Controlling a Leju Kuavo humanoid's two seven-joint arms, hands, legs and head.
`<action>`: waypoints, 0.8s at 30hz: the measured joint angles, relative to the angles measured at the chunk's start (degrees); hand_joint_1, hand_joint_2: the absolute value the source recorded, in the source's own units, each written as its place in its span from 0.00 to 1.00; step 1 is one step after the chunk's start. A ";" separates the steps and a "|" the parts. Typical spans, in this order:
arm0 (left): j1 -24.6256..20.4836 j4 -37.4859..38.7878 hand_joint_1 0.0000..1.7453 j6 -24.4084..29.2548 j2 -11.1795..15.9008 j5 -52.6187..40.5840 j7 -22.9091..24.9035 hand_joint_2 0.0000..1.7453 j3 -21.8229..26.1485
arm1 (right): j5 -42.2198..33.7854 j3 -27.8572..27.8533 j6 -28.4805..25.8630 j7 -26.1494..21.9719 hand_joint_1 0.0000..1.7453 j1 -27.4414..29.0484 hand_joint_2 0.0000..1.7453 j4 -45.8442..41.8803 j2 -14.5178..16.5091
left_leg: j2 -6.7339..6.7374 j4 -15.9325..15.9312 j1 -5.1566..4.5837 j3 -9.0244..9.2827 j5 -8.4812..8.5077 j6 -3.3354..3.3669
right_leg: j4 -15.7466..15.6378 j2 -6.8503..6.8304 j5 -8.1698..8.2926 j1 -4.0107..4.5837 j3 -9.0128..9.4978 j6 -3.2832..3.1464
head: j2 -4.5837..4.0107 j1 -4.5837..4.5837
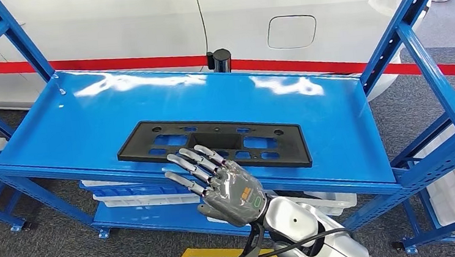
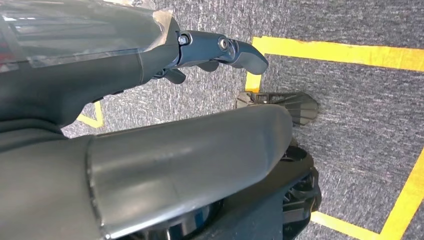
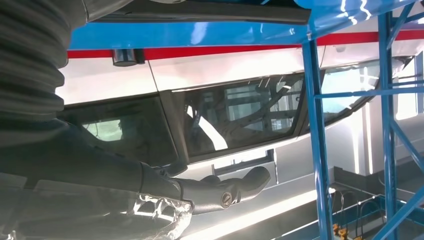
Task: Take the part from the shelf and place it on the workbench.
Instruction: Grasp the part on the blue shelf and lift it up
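The part (image 1: 214,143) is a flat black rectangular plate with several cut-outs, lying near the front edge of the blue shelf (image 1: 89,115). My right hand (image 1: 223,187) hovers at the shelf's front edge with its fingers spread, their tips over the plate's near edge, holding nothing. In the right wrist view that hand (image 3: 220,192) reaches out with straight fingers, apart from the part's dark edge (image 3: 200,10) and the shelf's rim (image 3: 200,32). My left hand (image 2: 150,125) hangs over the grey floor, fingers apart and empty.
A white car (image 1: 143,24) behind a red barrier belt stands right behind the shelf. A black cylinder (image 1: 221,59) sits at the shelf's back edge. Blue uprights (image 1: 414,34) frame the right side. White bins (image 1: 138,194) lie on the lower shelf. Yellow tape (image 2: 350,50) marks the floor.
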 joint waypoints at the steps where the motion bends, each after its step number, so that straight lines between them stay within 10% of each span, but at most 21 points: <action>1: -0.01 0.00 0.00 0.05 -0.02 0.02 0.01 0.00 0.00 | 0.00 0.12 0.02 0.00 0.00 -0.02 1.00 0.11 0.05 | 0.00 0.01 -0.05 0.00 -0.03 0.09 | -0.03 0.00 0.02 -0.05 0.01 0.05 | 0.00 0.00; 24: -0.65 0.00 0.00 6.59 -2.52 1.32 1.52 0.00 0.01 | -3.15 0.15 0.91 1.34 0.00 -5.99 1.00 11.68 4.13 | 0.12 0.01 0.16 0.03 -0.01 0.35 | -0.04 0.03 0.09 0.03 -0.02 0.60 | 0.00 -0.01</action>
